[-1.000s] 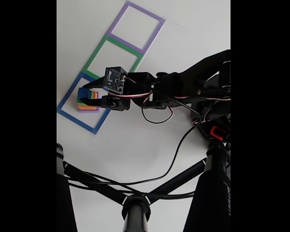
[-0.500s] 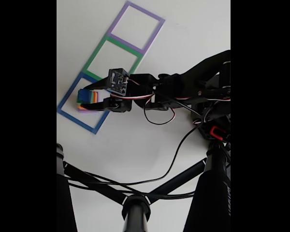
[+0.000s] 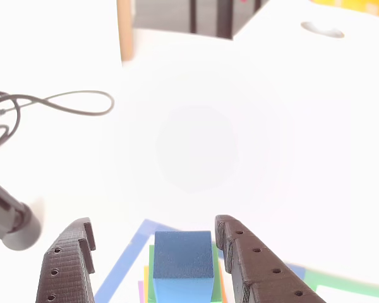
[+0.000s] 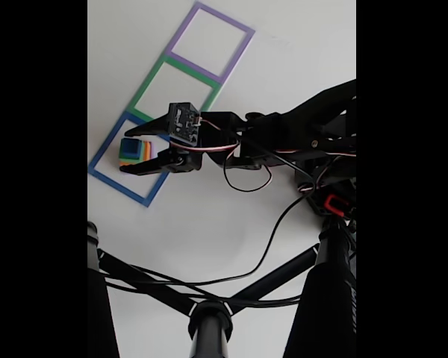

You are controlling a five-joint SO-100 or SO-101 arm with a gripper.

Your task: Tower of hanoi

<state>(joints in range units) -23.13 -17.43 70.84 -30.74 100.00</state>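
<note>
1. White table [image 4: 209,224] fills the fixed view, w/ black bars down both picture sides. Other view: bright white top, dark gap + wood edge at the far back.
2. Black arm [image 4: 299,134] reaches in from the right of the fixed view toward the left. Black stand legs [image 4: 209,298] cross the bottom; a thin black cable [image 4: 261,253] loops btwn them and the arm.
3. Three flat square outlines in a diagonal row: purple outline [image 4: 211,41] top, green outline [image 4: 173,89] middle, blue outline [image 4: 119,175] lowest, edges touching.
4. Block stack [image 4: 132,152] sits inside the blue outline, toward its upper part. Other view: blue cube [image 3: 183,254] on top, green, yellow-orange and purple edges peeking below it.
5. Claw [image 4: 125,152] is open, wider than the cube, one finger each side of the stack. Other view: right finger [image 3: 240,252] just beside the cube, left finger [image 3: 69,259] well apart from it. Grips nothing; contact w/ the right finger can't be told.
6. Open room: bare table left of the stack in the other view, plus all the far side. Loose cable loop [image 3: 69,104] lies at the far left there.
</note>
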